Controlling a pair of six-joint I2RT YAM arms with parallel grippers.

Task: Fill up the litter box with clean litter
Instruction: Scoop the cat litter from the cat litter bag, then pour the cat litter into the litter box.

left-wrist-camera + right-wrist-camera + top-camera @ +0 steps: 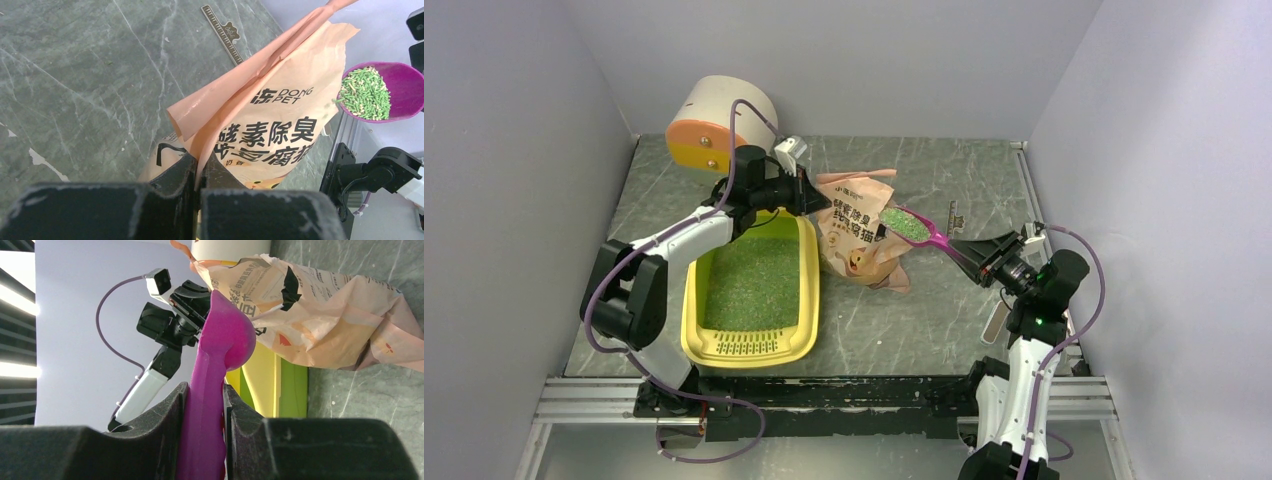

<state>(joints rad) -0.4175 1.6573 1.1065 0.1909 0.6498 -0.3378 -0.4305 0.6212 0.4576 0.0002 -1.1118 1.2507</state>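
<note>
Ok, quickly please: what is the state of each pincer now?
Left pincer: closed, holding the bag by its edge.
Right pincer: closed, holding the magenta scoop by its handle.

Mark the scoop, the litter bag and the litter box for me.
scoop point(407, 94): left wrist view, bare magenta inner wall of the bowl.
litter bag point(280, 125): left wrist view, printed front panel.
litter box point(746, 345): top view, slotted grille at the near end.
</note>
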